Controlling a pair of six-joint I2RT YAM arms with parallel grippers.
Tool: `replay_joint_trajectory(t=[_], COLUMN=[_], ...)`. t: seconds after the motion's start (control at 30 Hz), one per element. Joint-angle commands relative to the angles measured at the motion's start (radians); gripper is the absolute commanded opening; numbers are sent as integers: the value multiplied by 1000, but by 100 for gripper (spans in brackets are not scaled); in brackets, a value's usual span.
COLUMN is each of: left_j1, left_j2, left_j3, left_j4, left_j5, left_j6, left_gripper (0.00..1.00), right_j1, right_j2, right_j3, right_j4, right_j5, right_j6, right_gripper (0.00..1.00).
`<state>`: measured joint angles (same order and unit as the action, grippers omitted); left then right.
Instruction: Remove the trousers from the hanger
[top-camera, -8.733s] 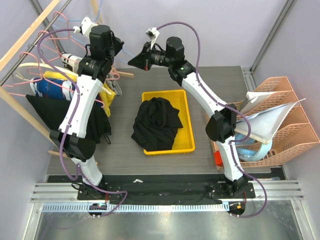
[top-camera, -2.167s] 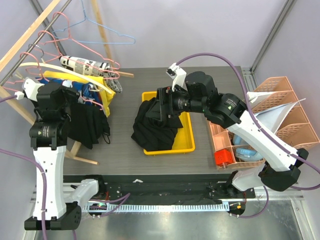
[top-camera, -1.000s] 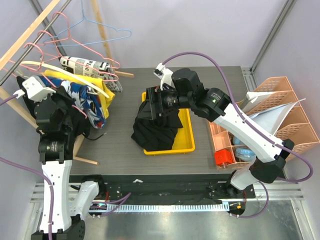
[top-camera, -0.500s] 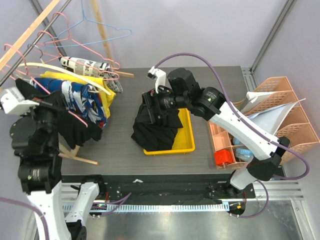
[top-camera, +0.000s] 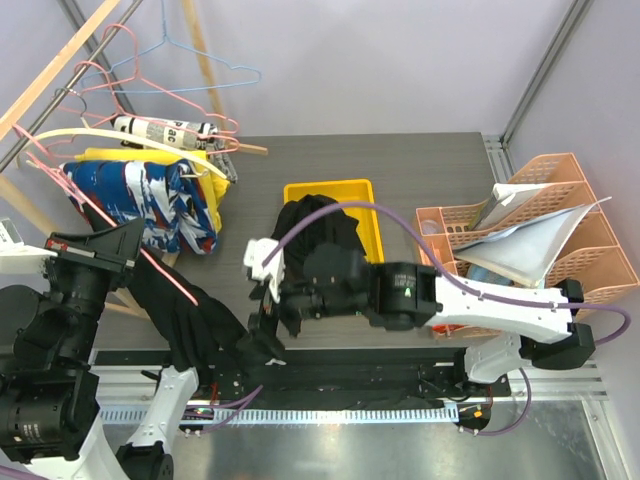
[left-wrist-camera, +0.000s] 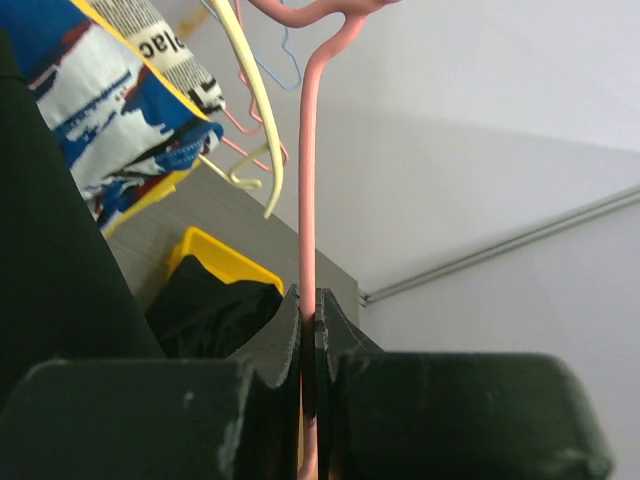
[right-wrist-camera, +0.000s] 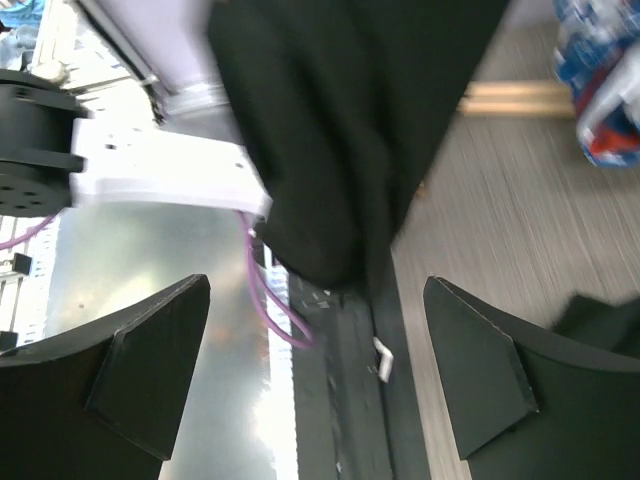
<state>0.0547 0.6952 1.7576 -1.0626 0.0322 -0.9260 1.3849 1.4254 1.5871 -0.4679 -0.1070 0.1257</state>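
The black trousers (top-camera: 195, 320) hang from a pink wire hanger (top-camera: 165, 275), lifted high over the table's near left corner. My left gripper (top-camera: 128, 245) is shut on the hanger's wire. In the left wrist view the pink hanger (left-wrist-camera: 306, 180) runs up from between the closed fingers of the left gripper (left-wrist-camera: 308, 325), with the trousers (left-wrist-camera: 50, 260) at the left. My right gripper (top-camera: 262, 338) is by the trousers' lower end. In the right wrist view it (right-wrist-camera: 320, 370) stands open, empty, with the trousers (right-wrist-camera: 350, 130) just beyond its fingertips (right-wrist-camera: 150, 370).
A yellow bin (top-camera: 372, 215) holds black garments (top-camera: 320, 230) mid-table. Colourful clothes (top-camera: 150, 195) and spare wire hangers (top-camera: 200, 70) hang on the wooden rack (top-camera: 60, 60) at far left. Orange file trays (top-camera: 560, 250) stand at right. The arms' base rail (top-camera: 350, 385) lies under the right gripper.
My left arm has carried the hanger and trousers off the rack, up and toward the near left. My right arm swung from the bin to the trousers' lower end, jaws widening.
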Motion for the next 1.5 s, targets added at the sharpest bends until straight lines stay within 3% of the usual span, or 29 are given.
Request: replay_joint_trajectory(t=[0.0,0.1,0.3,0.43,0.57,0.67,0.8,1.03,1.23,1.47], left_j1=[4,5,5,2,2,2,2,-10,-12,-13], left_j2=[13,9,-6,0,-2,-2,-8,-6,-6,-5], left_j3=[43,48,40,57,52,46,40,43,43,49], left_j4=[24,15,10,1,12,21,39,46,52,56], left_j5=[104,132,202,236,261,290,293,304,310,328], left_j6=[-103,-122,-169,-168,-171,-183,-186,-185,-209,-235], left_gripper=[0,0,0,0,0,0,0,0,0,0], right_j1=[139,215,220,218,218,217,217,204,203,203], right_j2=[-43,-2,49,30,-39,-69,-45,-52,-28,38], right_j3=[-21,-3,4,1,-58,-79,-30,-4,0,31], right_j4=[155,155,173,172,169,172,152,77,84,107], right_j5=[232,430,549,540,426,423,298,230,296,489], right_j6=[-41,-51,-95,-176,-198,-181,-172,-175,-164,-235], right_gripper=[94,94,90,85,85,86,87,89,89,86])
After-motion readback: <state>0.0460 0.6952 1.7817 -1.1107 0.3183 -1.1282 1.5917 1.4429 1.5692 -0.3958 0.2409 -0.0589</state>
